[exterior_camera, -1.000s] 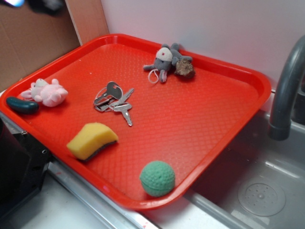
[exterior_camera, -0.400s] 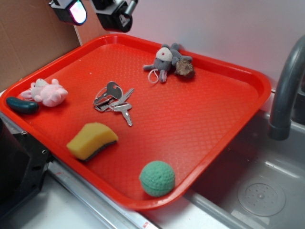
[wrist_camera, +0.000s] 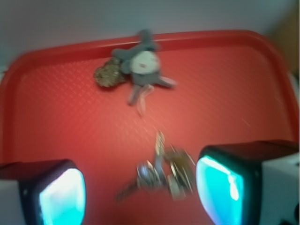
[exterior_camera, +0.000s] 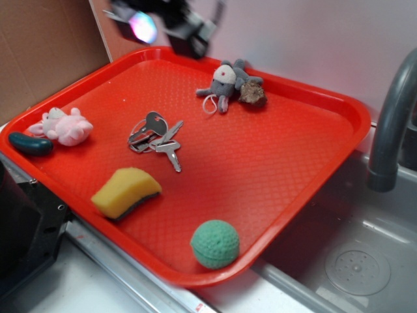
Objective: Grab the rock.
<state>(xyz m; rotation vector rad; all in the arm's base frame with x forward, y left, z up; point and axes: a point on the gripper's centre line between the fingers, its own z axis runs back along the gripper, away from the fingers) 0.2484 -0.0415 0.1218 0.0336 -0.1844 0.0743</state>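
The rock is a small lumpy brown-grey stone at the far side of the red tray, touching the grey plush mouse. In the wrist view the rock lies left of the mouse, far ahead. My gripper hovers high over the middle of the tray, blurred. It is open and empty, with the glowing pads wide apart; its midpoint is above a bunch of keys.
The keys lie mid-tray. A yellow sponge and a green knitted ball sit near the front edge. A pink plush and a dark green object are at the left. A grey faucet and sink stand to the right.
My gripper has come into the exterior view from the upper left and moved right and slightly down, toward the mouse and rock. Nothing on the tray has moved.
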